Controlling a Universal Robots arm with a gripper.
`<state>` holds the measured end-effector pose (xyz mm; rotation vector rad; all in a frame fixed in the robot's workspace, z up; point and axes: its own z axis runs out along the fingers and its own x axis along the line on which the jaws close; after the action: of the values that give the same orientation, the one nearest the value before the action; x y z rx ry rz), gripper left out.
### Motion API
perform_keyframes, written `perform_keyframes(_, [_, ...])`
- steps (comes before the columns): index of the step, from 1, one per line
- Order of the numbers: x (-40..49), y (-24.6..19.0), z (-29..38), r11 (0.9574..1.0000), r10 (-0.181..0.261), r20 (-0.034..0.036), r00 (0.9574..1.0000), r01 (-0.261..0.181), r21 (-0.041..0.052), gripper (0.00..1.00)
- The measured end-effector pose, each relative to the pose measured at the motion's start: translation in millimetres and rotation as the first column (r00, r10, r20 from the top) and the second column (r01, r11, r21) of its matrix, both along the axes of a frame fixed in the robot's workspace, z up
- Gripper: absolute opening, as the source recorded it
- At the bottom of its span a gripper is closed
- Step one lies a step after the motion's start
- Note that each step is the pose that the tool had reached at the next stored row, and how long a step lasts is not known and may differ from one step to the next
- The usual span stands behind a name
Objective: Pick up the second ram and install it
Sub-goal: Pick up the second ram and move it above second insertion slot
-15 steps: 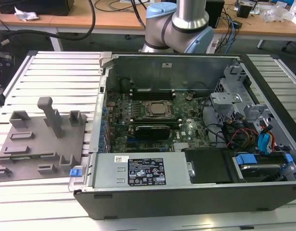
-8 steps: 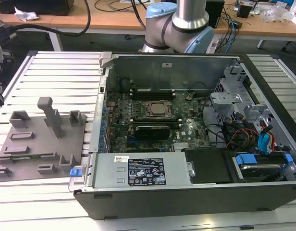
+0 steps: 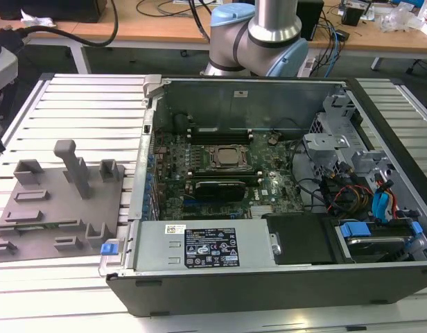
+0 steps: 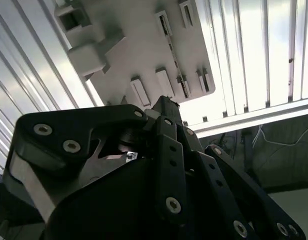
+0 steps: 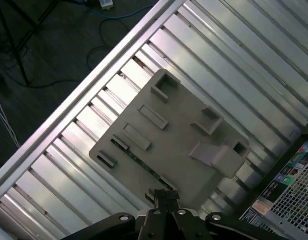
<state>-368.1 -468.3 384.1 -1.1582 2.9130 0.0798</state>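
Ribbed aluminium surface (image 3: 82, 97), wooden desks (image 3: 165, 28) behind it. One grey tray (image 3: 57, 198) with one upright post (image 3: 73, 166). One open PC case (image 3: 269, 291) sits just beside the tray on the exterior view's right, with a sticker (image 3: 212, 246) on its power supply (image 3: 158, 243). The second ram (image 5: 142, 164) lies in a tray slot, and the hand (image 5: 166, 196) hangs over the tray, fingers (image 5: 161, 200) pressed together.

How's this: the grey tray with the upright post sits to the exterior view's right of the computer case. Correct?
No. The grey tray with the upright post sits to the exterior view's left of the computer case, as that view shows.
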Motion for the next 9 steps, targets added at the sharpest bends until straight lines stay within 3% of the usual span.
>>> perform_keyframes(3, [0.0,0.0,0.0,0.9971,0.076,0.0,0.9971,-0.076,0.0,0.11])
perform_keyframes(5, [0.0,0.0,0.0,0.9915,0.13,0.0,0.9915,-0.13,0.0,0.11])
perform_keyframes(9, [0.0,0.0,0.0,0.9836,0.18,0.0,0.9836,-0.18,0.0,0.11])
